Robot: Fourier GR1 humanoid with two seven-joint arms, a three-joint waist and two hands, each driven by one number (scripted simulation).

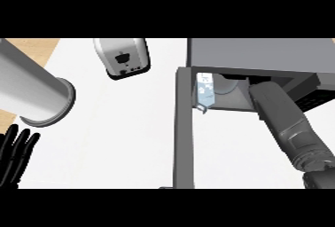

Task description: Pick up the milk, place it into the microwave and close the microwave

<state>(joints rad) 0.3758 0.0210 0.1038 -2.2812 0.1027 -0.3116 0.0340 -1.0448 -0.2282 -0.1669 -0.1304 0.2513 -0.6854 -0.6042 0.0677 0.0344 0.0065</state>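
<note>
The milk (204,91) stands inside the open microwave (262,53) — right forearm reaching in, its hand hidden — left hand (16,155) rests, fingers straight.

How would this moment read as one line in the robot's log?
blue-white milk carton: inside grey microwave | door: open | right forearm: reaching inside | left hand: resting, open
</note>
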